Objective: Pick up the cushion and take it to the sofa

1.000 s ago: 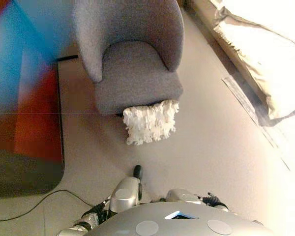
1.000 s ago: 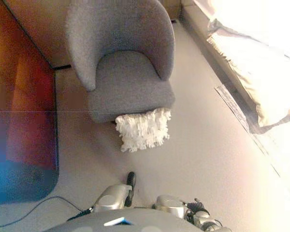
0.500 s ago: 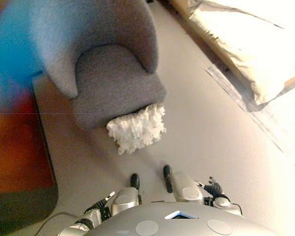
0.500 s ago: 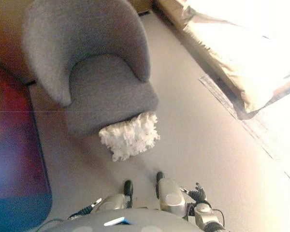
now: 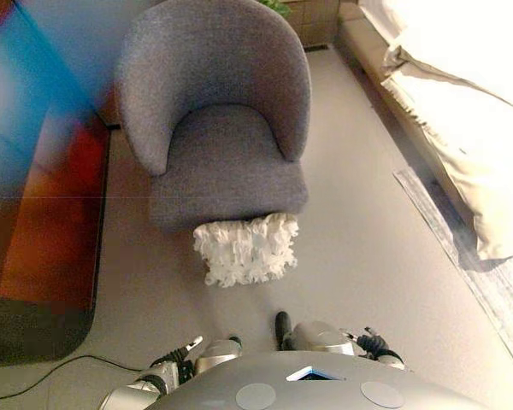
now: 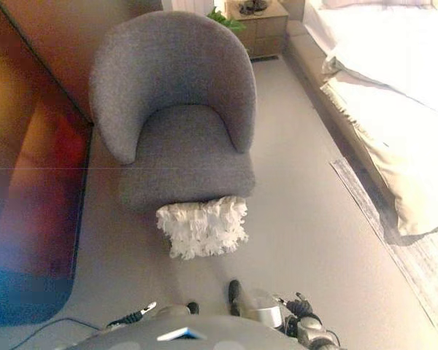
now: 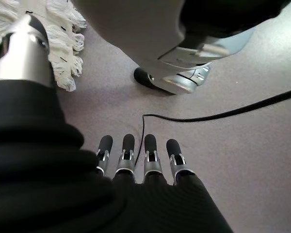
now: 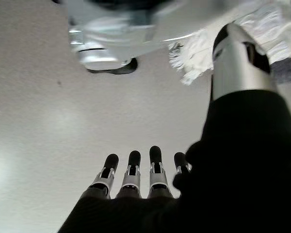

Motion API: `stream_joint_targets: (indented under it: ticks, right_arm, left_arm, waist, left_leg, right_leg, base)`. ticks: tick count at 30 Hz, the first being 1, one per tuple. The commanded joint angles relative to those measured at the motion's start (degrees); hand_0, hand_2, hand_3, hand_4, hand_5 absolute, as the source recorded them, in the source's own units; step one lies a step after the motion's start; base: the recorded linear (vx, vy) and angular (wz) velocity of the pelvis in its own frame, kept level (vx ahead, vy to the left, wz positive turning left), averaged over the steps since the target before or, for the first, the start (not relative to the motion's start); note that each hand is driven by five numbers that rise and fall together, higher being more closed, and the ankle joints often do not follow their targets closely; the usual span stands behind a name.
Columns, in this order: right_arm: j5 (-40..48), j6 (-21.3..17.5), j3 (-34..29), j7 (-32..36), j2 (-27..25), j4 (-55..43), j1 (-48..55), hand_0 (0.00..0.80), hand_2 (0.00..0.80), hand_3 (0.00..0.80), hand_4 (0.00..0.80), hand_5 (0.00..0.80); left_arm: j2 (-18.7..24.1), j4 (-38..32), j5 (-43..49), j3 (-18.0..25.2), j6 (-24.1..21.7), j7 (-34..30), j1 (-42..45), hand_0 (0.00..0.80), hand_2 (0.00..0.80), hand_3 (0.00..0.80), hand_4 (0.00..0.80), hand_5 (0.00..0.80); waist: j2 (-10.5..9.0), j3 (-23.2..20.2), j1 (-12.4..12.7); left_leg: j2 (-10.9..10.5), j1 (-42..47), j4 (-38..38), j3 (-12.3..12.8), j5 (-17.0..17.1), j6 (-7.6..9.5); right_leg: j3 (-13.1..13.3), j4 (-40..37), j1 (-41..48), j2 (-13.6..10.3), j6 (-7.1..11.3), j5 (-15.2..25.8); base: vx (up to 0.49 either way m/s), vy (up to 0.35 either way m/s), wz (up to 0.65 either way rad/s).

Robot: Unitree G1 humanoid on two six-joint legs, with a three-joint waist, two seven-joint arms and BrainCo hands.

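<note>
A white shaggy cushion (image 5: 246,250) lies on the floor, leaning against the front of a grey armchair (image 5: 222,162). It also shows in the right eye view (image 6: 201,227). Both hands hang low at my sides, well short of the cushion. My left hand (image 7: 136,158) is open and empty, fingers straight above the floor, with the cushion's fringe (image 7: 60,34) past it. My right hand (image 8: 133,179) is open and empty too, with the cushion (image 8: 196,53) a little way beyond it.
A bed with a pale cover (image 5: 462,111) runs along the right, with a grey rug (image 5: 487,265) beside it. A large glossy panel (image 5: 43,222) lies to the left. A wooden nightstand (image 6: 259,22) stands behind the armchair. Open floor lies between me and the cushion.
The whole picture has shifted, so the camera moved; the armchair and cushion now sit nearer the middle. The cushion has not moved against the chair. Both hands stay open.
</note>
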Motion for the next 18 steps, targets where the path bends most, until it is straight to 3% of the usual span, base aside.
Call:
stream_joint_targets:
  ticks: [1, 4, 7, 10, 12, 14, 18]
  right_arm:
    - [-0.3, 2.5, -0.2, 0.6, 0.1, 0.2, -1.3, 0.000, 0.000, 0.000, 0.000, 0.000]
    - [0.1, 3.3, -1.3, 1.4, -0.3, 0.8, -1.7, 0.000, 0.000, 0.000, 0.000, 0.000]
    - [0.4, 3.9, -1.9, 1.3, -0.2, 2.2, -2.0, 0.000, 0.000, 0.000, 0.000, 0.000]
    - [0.4, 3.9, -2.0, 1.5, 0.0, 3.6, -2.1, 0.000, 0.000, 0.000, 0.000, 0.000]
    - [0.4, 3.8, -2.0, 1.6, 0.0, 3.6, -2.2, 0.000, 0.000, 0.000, 0.000, 0.000]
    - [0.8, 4.6, -1.9, 1.3, 0.1, 3.4, -2.5, 0.000, 0.000, 0.000, 0.000, 0.000]
    - [0.8, 5.7, -2.1, 0.5, 0.5, 3.8, -2.4, 0.000, 0.000, 0.000, 0.000, 0.000]
  left_arm:
    - [-4.4, -1.6, 1.2, -0.9, -0.6, 0.8, 0.2, 0.000, 0.000, 0.000, 0.000, 0.000]
    - [-4.3, -1.2, 0.5, -1.1, 0.0, 1.8, 0.2, 0.000, 0.000, 0.000, 0.000, 0.000]
    - [-4.2, -0.9, 1.0, -1.1, 0.3, 2.4, 0.0, 0.000, 0.000, 0.000, 0.000, 0.000]
    - [-4.6, -0.7, -0.1, -1.0, 0.7, 2.5, -0.3, 0.000, 0.000, 0.000, 0.000, 0.000]
    - [-4.9, -0.7, -0.1, -0.9, 1.0, 2.8, -0.1, 0.000, 0.000, 0.000, 0.000, 0.000]
    - [-5.1, -0.4, 0.6, -0.6, 1.2, 2.6, 0.2, 0.000, 0.000, 0.000, 0.000, 0.000]
    - [-5.1, -0.3, 2.4, -1.2, 1.9, 1.9, -0.1, 0.000, 0.000, 0.000, 0.000, 0.000]
  waist:
    - [-2.30, 0.8, 1.6]
    - [-2.81, 1.6, 3.2]
    - [-2.21, 2.0, 3.5]
    - [-0.97, 2.0, 4.6]
    - [-0.57, 2.0, 5.2]
    - [-0.52, 1.5, 5.5]
    - [0.09, 0.2, 4.5]
  left_leg:
    - [0.5, -5.1, 17.9, 5.7, 11.8, 4.72]
    - [-0.9, -9.8, 15.8, 8.6, 10.6, 4.99]
    - [-0.1, -9.9, 5.9, 11.7, 12.8, 3.65]
    - [-0.6, -10.3, -5.9, 9.9, 15.5, 2.12]
    - [-1.2, -10.5, -7.9, 7.7, 16.5, 1.73]
    - [-2.3, -8.9, -10.1, 4.9, 14.1, 2.41]
    - [-3.0, -4.7, -12.2, 4.9, 12.0, 3.63]
  right_leg:
    - [2.6, -4.5, 0.3, -3.6, 3.62, 8.8]
    - [1.0, -5.6, 3.7, -3.7, 3.69, 7.0]
    - [-0.1, -6.3, 5.7, -3.0, 3.80, 5.4]
    - [-0.8, -7.3, 7.4, -2.5, 4.11, 4.6]
    - [-0.6, -7.4, 8.1, -2.5, 4.15, 4.0]
    - [-0.2, -6.7, 8.1, -3.1, 4.47, 3.4]
    - [-0.1, -4.9, 7.5, -3.5, 4.91, 2.8]
  base:
    - [0.204, -0.221, 0.22]
    - [0.229, -0.117, 0.12]
    - [0.197, 0.014, 0.32]
    - [0.215, 0.099, 0.44]
    - [0.205, 0.123, 0.14]
    - [0.231, 0.145, -0.09]
    - [0.271, 0.173, -0.21]
